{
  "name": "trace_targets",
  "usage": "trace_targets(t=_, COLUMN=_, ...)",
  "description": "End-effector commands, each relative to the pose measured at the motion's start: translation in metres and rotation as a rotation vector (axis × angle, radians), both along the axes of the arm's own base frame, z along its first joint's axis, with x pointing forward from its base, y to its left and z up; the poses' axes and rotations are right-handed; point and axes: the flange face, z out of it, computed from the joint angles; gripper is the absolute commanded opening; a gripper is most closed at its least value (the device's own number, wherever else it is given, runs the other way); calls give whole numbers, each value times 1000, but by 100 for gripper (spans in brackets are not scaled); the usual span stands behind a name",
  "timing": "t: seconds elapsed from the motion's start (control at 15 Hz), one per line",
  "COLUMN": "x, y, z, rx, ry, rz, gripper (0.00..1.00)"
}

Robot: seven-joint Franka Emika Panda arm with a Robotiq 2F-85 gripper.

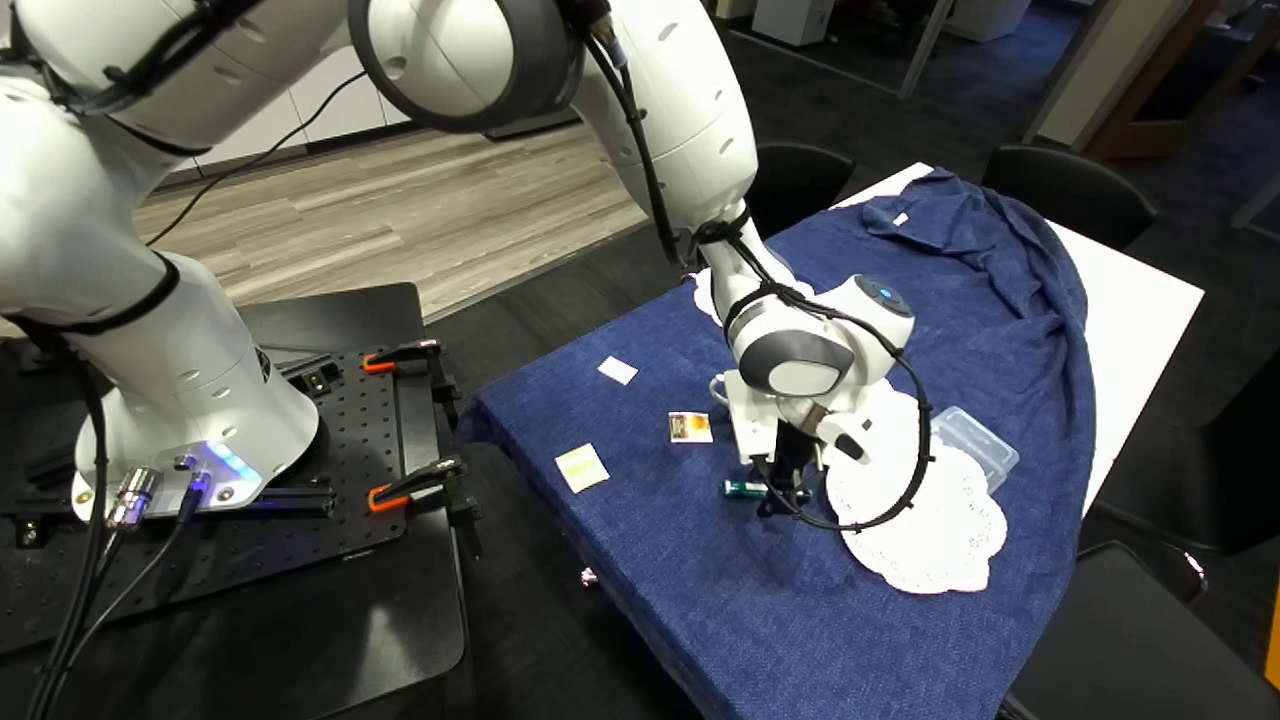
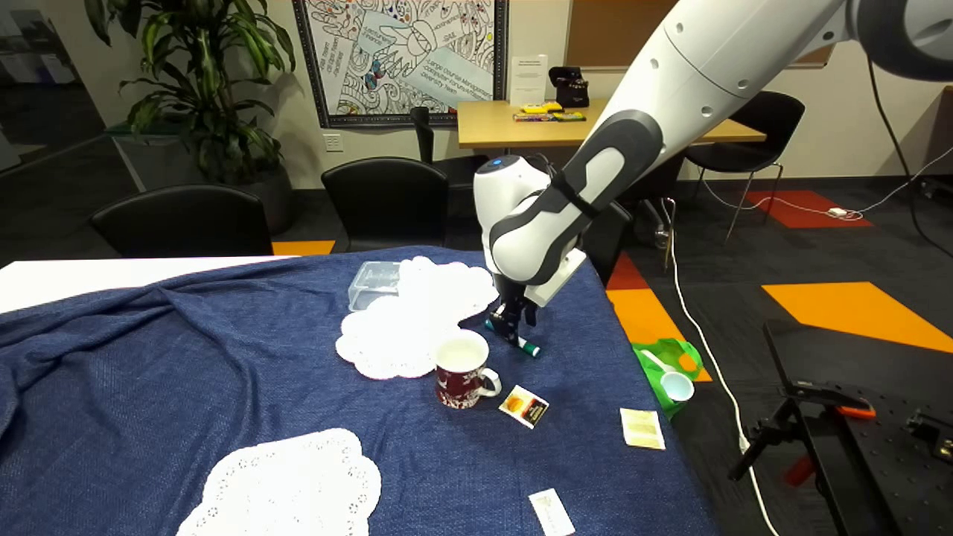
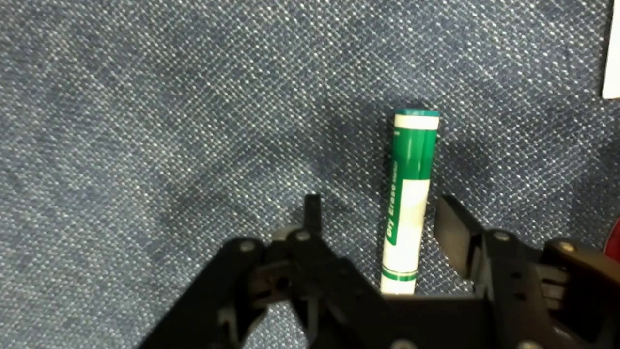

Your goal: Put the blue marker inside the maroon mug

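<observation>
The blue marker [image 3: 409,194] lies flat on the dark blue cloth; its barrel looks green and white with a teal end. It also shows in both exterior views [image 1: 745,489] [image 2: 529,348], partly covered by the gripper. My gripper [image 3: 379,208] is open, low over the marker. The marker lies between the two fingers, nearer the right one in the wrist view, with a gap on each side. The maroon mug [image 2: 461,378] stands upright with a white handle and pale inside. In the wrist view only a red sliver [image 3: 615,242] shows at the right edge.
White doilies [image 2: 391,339] lie beside the mug, with a clear plastic container [image 2: 374,281] behind. A tea packet [image 2: 524,406], a yellowish packet [image 1: 582,468] and a white packet [image 1: 618,370] lie on the cloth. Another doily [image 2: 287,491] lies farther off.
</observation>
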Motion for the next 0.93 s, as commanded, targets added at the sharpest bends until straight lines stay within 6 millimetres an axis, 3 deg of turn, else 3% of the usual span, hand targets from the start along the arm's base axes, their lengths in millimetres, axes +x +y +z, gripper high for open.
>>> trace_targets(t=0.0, x=6, y=0, z=-2, rx=7, ry=23, rz=21, gripper=34)
trace_targets(t=0.2, x=5, y=0, z=-6, rx=6, ry=26, rz=20, gripper=9)
trace_targets(t=0.33, x=5, y=-1, z=-6, rx=4, ry=25, rz=19, gripper=0)
trace_targets(t=0.4, x=4, y=-1, z=-4, rx=5, ry=22, rz=18, gripper=5)
trace_targets(t=0.67, x=0, y=-1, z=18, rx=4, ry=10, rz=13, gripper=5)
trace_targets(t=0.87, x=1, y=0, z=49, rx=-10, ry=-19, rz=14, gripper=5)
